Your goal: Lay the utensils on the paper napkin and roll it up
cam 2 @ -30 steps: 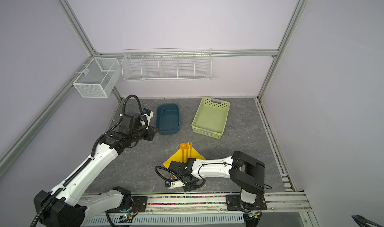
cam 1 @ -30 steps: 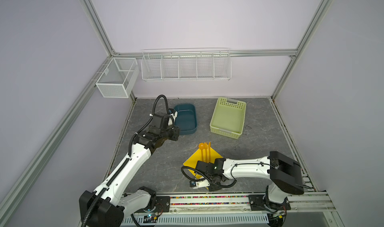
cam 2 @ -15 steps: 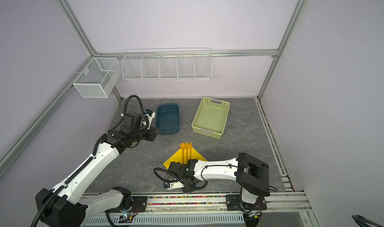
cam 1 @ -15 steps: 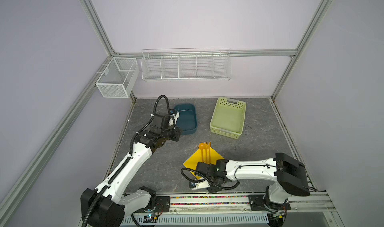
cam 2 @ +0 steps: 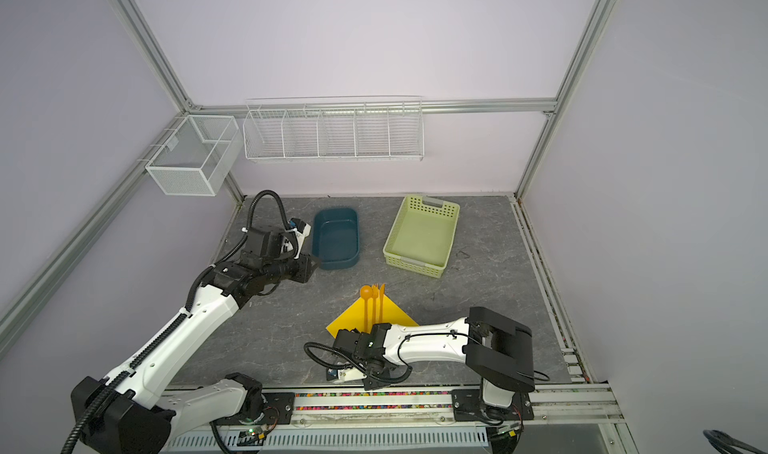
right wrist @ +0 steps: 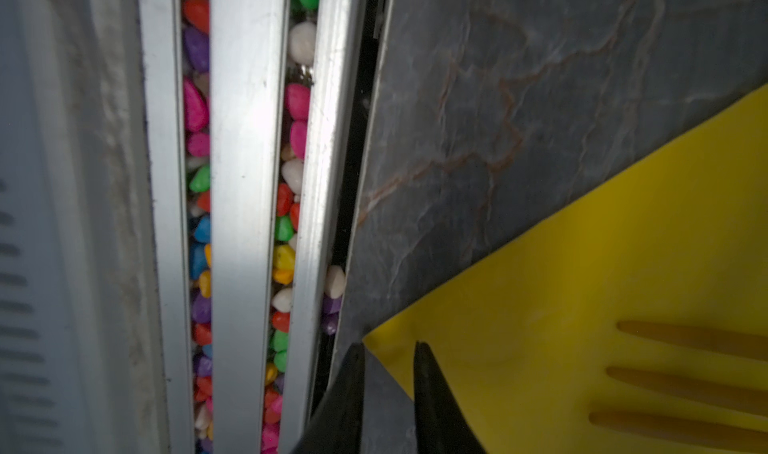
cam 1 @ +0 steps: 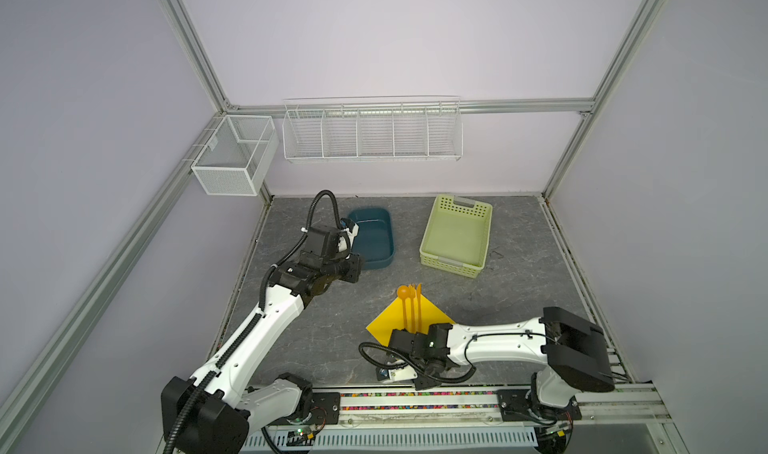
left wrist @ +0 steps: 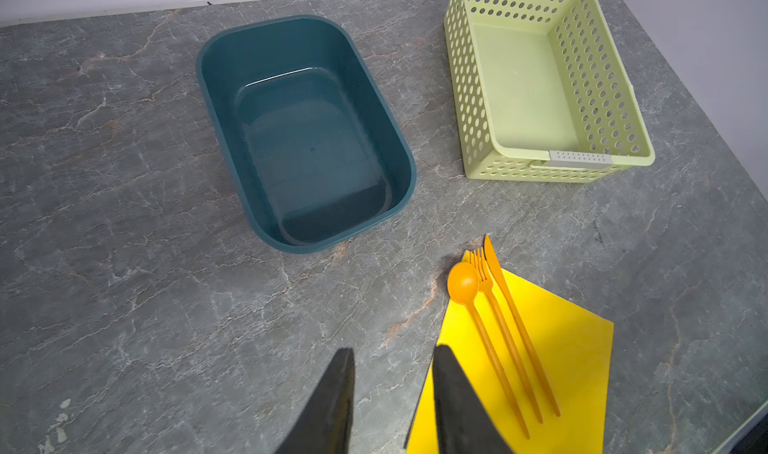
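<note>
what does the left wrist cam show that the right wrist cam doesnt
Only left wrist: blue tub, green basket, spoon bowl, left gripper. Only right wrist: rail with coloured pebbles, right gripper, jaws apart. Both: yellow napkin, orange utensils, grey tabletop.

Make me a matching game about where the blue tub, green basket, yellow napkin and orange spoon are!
1 dark teal plastic tub
2 pale green perforated plastic basket
3 bright yellow paper napkin
4 orange plastic spoon

A lying on the napkin
B left of the basket in both top views
C under the spoon
D right of the tub

Pairs: 1-B, 2-D, 3-C, 4-A
</note>
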